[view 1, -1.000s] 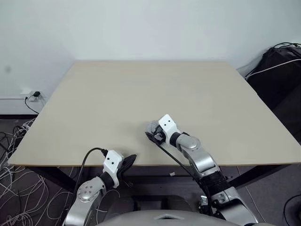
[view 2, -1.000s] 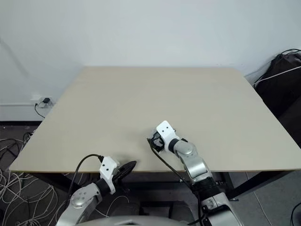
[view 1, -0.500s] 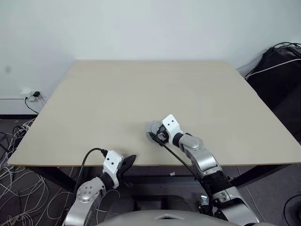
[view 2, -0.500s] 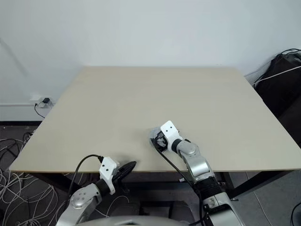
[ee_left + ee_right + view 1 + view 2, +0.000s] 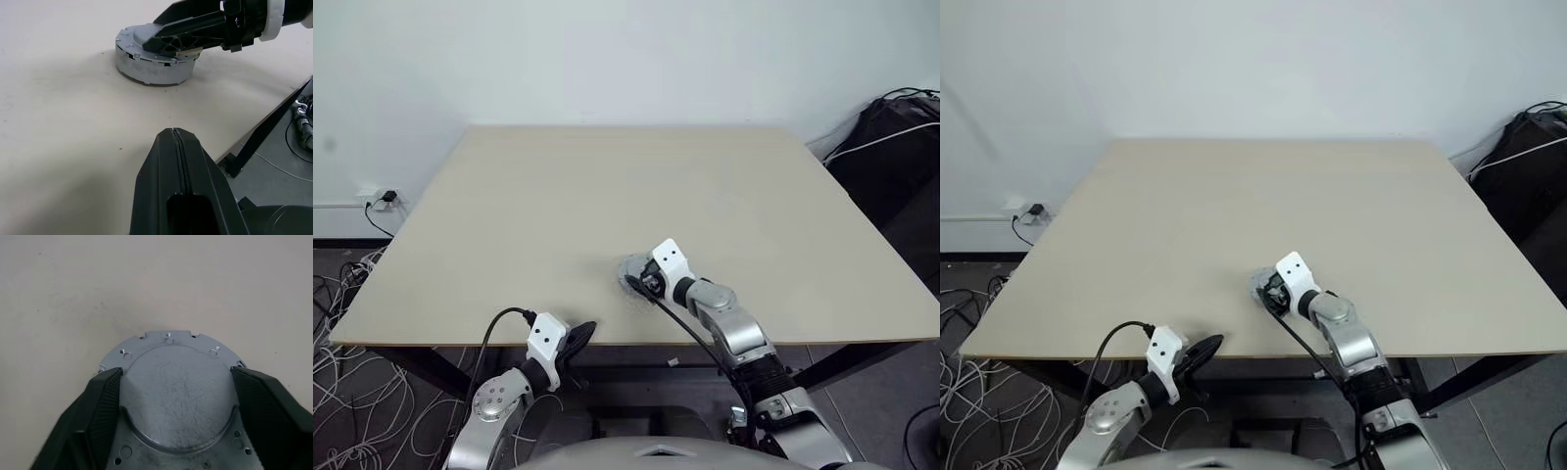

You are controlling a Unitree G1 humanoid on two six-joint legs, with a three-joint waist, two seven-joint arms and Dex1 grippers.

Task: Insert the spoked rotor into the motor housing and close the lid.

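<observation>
Lid [image 5: 177, 396] sits plain grey face up on the assembly, between my right claw's fingers, so I judge the closing step nearly done. Going left to right: my left claw [image 5: 178, 147] is clenched on nothing, parked short of the stack at the near edge of the surface [image 5: 558, 215], out of the way. My right claw [image 5: 178, 387] straddles the lid, fingers [image 5: 100, 406] against its rim, probably seating it. Brushed, scratched metal, notched rim, small holes; matte beige surface.

right claw [image 5: 171, 426] lowered over the lid [image 5: 172, 396], fingers [image 5: 100, 406] drawn in against its sides
</observation>
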